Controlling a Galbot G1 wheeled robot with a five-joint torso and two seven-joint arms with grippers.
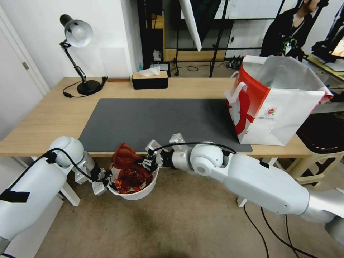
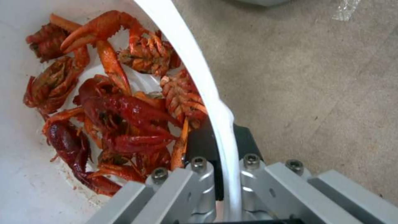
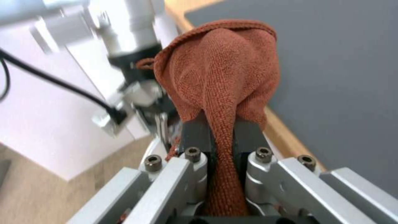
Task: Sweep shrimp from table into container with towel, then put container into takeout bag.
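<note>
The round white container (image 1: 143,191) hangs below the table's (image 1: 46,118) front edge, over the floor. My left gripper (image 1: 106,181) is shut on its rim (image 2: 215,102). The red-orange shrimp (image 1: 127,181) (image 2: 120,115) lie piled inside it. My right gripper (image 1: 147,163) is shut on the rust-red towel (image 1: 125,157) (image 3: 219,84), which bunches above the container's far side, just in front of the table edge. The white and red takeout bag (image 1: 276,107) stands open on the table at the right, its silvery lining showing.
A dark grey mat (image 1: 161,122) covers the table's middle. A black tissue box (image 1: 149,79) and a desk lamp (image 1: 77,53) stand at the back left. A beige stool (image 1: 322,157) is beside the table at the right. Cables trail on the floor under my right arm.
</note>
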